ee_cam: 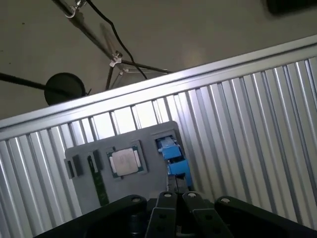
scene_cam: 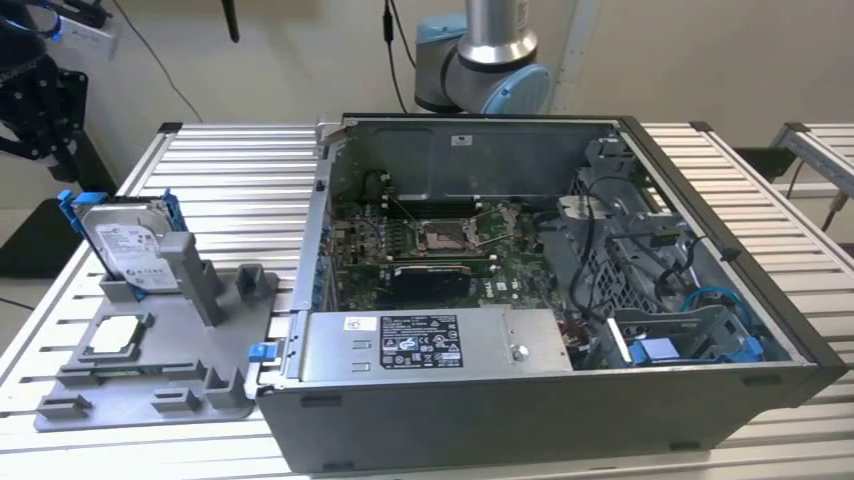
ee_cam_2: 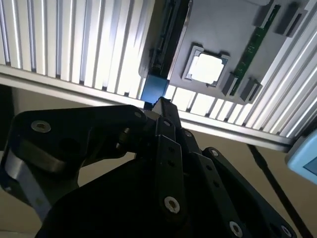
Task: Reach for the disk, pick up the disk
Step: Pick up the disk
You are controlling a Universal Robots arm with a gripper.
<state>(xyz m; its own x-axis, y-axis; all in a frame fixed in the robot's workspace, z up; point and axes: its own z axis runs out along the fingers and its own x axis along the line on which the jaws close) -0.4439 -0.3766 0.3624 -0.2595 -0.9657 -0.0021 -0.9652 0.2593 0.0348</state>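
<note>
The disk (scene_cam: 134,243) stands on edge in a slot of the grey fixture (scene_cam: 160,380), at the exterior view's left: silver metal, white label, blue rails. From above, in both wrist views, it shows as a thin edge with blue rail ends (ee_cam: 173,151) (ee_cam_2: 154,89). My gripper (ee_cam: 177,197) (ee_cam_2: 161,102) hangs well above the disk and touches nothing. Its black fingers lie together, shut and holding nothing.
On the fixture also lie a square silver chip (scene_cam: 118,335) (ee_cam: 125,161) and a green memory stick (ee_cam: 99,186). An open computer case (scene_cam: 534,300) fills the slatted table (scene_cam: 227,170) beside it. Past the table edge (ee_cam: 148,87) is the floor with a stand.
</note>
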